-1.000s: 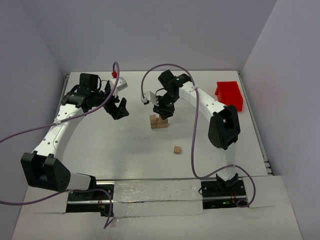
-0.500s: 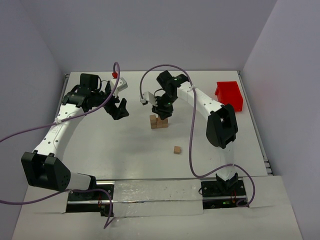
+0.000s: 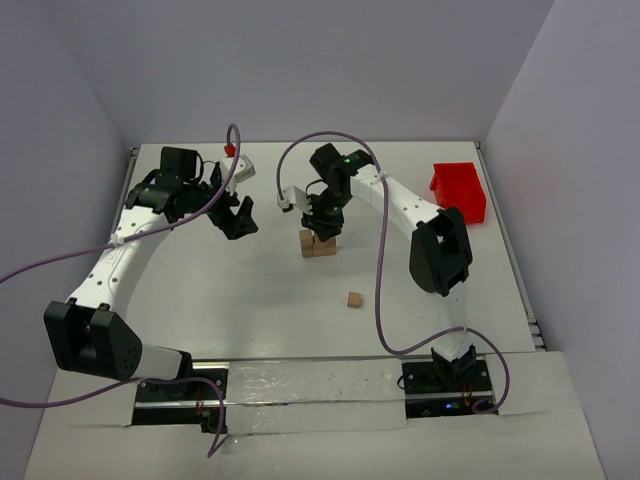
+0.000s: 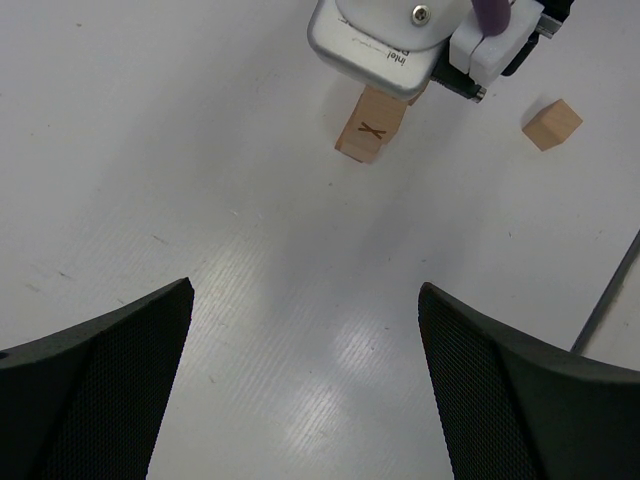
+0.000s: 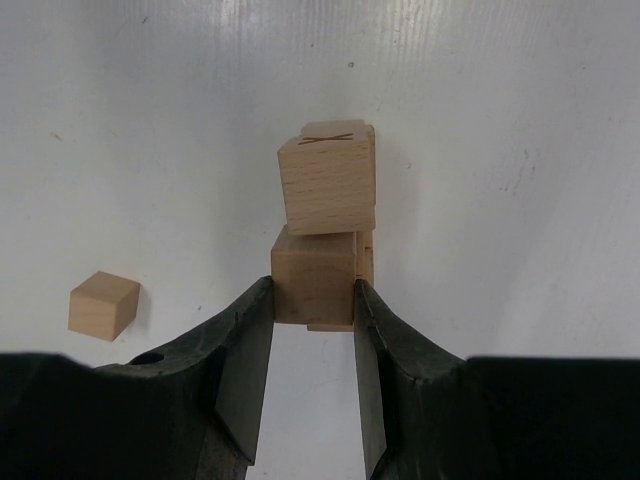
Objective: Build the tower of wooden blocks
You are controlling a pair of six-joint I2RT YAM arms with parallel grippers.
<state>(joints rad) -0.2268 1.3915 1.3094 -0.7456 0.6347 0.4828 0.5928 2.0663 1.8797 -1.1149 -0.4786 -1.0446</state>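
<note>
My right gripper (image 5: pixel 313 292) is shut on one tan wood block (image 5: pixel 313 275), with a jaw pressed on each side face. It hangs directly over the tower (image 3: pixel 318 245), a small stack of the same cubes at the table's middle. An X-marked tower block (image 5: pixel 328 185) shows just beyond the held one, and whether the two touch I cannot tell. A loose wood block (image 3: pixel 354 299) lies nearer the arm bases, also seen in the right wrist view (image 5: pixel 103 305). My left gripper (image 3: pixel 238 220) hovers open left of the tower, nothing between its fingers (image 4: pixel 110 380).
A red plastic bin (image 3: pixel 460 190) stands at the right side of the table. In the left wrist view the right arm's camera housing (image 4: pixel 390 40) covers the top of the X-marked block (image 4: pixel 372 125). The loose block (image 4: pixel 551 124) lies to its right. Purple cables loop above both arms.
The right gripper with its block has edged slightly left and down over the tower. The left arm has not moved.
</note>
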